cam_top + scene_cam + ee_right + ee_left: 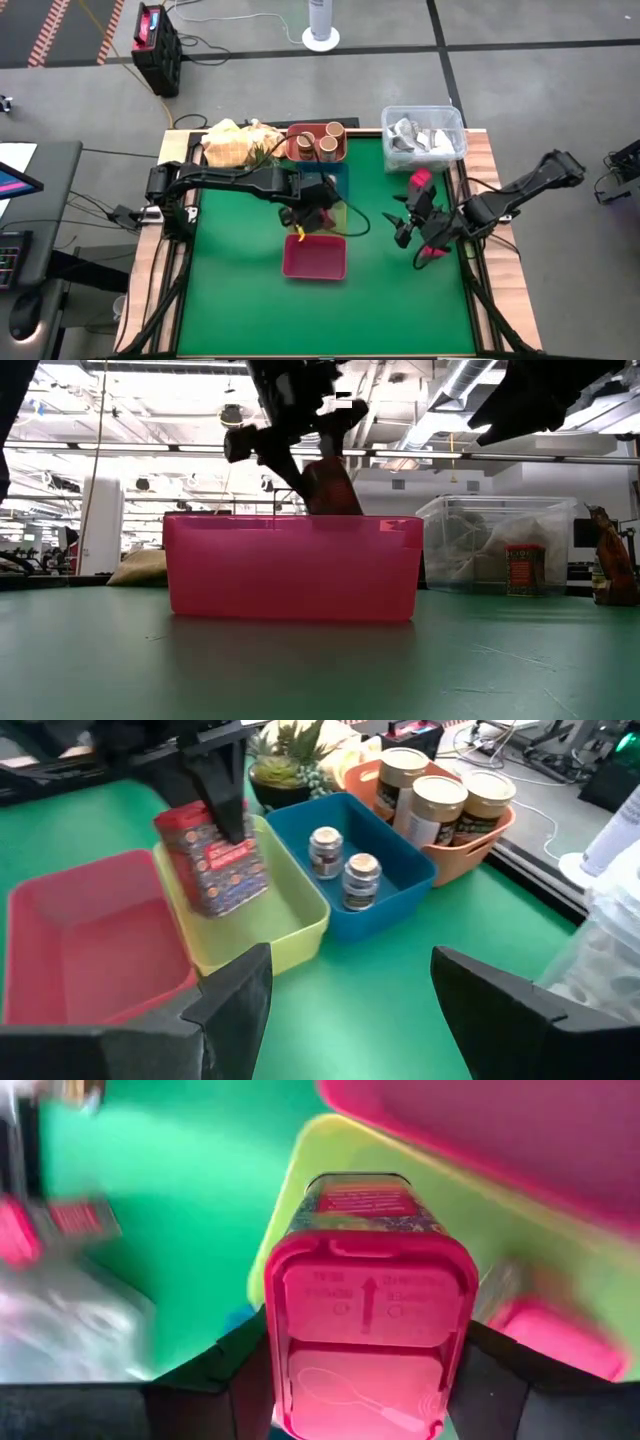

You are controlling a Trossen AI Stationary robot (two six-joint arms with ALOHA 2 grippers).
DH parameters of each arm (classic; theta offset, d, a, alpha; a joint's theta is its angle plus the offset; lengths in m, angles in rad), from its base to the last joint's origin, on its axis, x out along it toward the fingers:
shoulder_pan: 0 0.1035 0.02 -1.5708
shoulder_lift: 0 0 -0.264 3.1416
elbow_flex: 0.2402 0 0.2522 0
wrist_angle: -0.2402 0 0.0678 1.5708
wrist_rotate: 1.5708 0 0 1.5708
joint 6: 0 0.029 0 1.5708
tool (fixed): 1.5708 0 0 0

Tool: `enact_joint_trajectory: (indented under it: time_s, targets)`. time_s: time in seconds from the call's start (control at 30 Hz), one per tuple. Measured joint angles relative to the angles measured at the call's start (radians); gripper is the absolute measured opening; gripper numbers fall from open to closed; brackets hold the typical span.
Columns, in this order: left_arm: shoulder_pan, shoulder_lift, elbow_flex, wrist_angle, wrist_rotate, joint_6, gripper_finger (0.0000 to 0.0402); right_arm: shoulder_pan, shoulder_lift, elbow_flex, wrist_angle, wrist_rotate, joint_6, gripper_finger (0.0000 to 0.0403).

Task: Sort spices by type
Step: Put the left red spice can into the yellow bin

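Note:
My left gripper [313, 207] is shut on a pink-red cube packet [213, 860] with a patterned body and a pink lid, above the yellow-green tray [295, 925]. The low view shows the packet [330, 485] behind the pink tray [290, 565]. My right gripper [350, 990] is open and holds nothing, to the right of the trays [413, 226]. Two tiny pale-topped jars [345, 868] stand in the blue tray [400, 880]. Three tan-lidded jars [440, 792] stand in the orange tray [480, 845]. My left gripper pinches the packet at its lid end [290, 1360], with one finger [225, 1370] on each of two opposite sides. The fingers come from above, pointing down. The packet hangs below them, lifted clear and tilted, its bottom toward the yellow-green tray.
The pink tray [315, 257] sits nearest the table's front. A clear tub [423, 135] with silvery wrappers stands at the far right corner. Pink-red pieces [421, 181] show by my right gripper. A plant and a tan bag [238, 140] sit at the far left.

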Motion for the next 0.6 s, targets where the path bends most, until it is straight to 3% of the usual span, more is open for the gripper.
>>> enact_joint_trajectory:
  time_s: [0.13, 0.3, 0.6]
  targets:
    - [-0.01, 0.012, 0.0, -0.001, -0.037, 0.265, 0.0221, 0.009, 0.023, 0.0, 0.001, 0.002, 0.02, 0.0299]
    - [-0.011, 0.047, -0.002, -0.032, -0.145, 0.42, 0.022, 0.015, 0.042, 0.0, -0.003, 0.003, 0.05, 0.0299]
    - [-0.001, 0.101, -0.003, -0.044, -0.198, 0.438, 0.0221, 0.022, 0.079, 0.0, -0.015, -0.003, 0.103, 0.0299]
